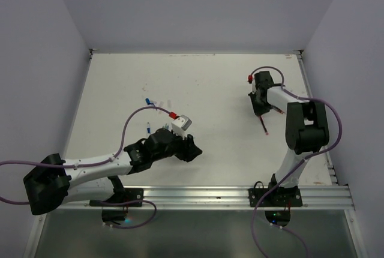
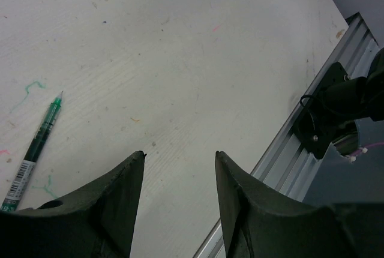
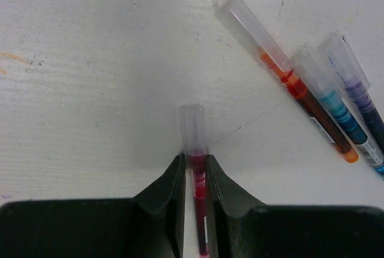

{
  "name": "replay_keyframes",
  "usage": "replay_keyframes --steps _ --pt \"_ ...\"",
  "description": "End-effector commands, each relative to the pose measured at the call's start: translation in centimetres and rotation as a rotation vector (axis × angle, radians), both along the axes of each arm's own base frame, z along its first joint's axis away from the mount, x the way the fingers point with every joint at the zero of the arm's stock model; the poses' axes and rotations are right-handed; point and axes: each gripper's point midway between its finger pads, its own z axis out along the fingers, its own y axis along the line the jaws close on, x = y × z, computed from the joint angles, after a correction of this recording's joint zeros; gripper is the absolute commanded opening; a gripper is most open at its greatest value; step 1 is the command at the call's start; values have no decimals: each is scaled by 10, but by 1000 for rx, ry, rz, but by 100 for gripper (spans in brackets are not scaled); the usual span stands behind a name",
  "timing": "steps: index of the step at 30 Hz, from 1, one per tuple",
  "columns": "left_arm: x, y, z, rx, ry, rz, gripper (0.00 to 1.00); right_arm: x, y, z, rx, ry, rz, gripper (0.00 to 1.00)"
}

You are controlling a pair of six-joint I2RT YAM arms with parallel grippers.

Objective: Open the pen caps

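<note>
Right gripper clamps a red pen below its cap (three pens beside); left gripper gapes near the table edge.

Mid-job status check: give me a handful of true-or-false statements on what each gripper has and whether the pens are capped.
1. The right gripper is shut on the red pen. True.
2. The red pen's cap is already off. False: its clear cap is on the end of the pen.
3. The left gripper holds the green pen. False: it is open and empty; the green pen lies on the table, tip bare.
4. Three capped pens lie side by side near the red pen. True.
</note>
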Motion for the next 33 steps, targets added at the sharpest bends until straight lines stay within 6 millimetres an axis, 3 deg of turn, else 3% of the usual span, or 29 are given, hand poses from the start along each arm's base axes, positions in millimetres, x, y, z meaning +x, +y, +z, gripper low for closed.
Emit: replay_keyframes --steps 1,5,9,13,16,17,19,25,26,28,33 --pt "3 -1 6 -4 -28 -10 54 -43 22 -38 59 220 50 3" --pt "9 13 2 25 -15 69 54 -31 50 -22 69 171 73 0" --pt "12 19 -2 51 7 106 54 -9 86 15 73 59 60 0" --pt "15 31 3 22 10 180 55 -6 125 57 288 -47 -54 0" --pt "16 34 5 11 9 205 55 -16 150 70 448 -28 -113 0" --pt "17 35 4 21 9 210 55 -25 170 77 532 -20 -70 0" --pt "20 33 8 20 3 214 55 -34 186 86 594 -36 -63 0" --pt "17 14 15 -70 8 161 56 -68 237 117 799 -119 0 0" --pt "20 10 24 -115 -8 159 56 -73 247 119 841 -142 26 0" --pt "18 6 21 -145 8 150 58 -80 257 135 911 -172 39 0" --pt "23 -10 31 -196 11 142 62 -92 275 144 979 -160 62 0"
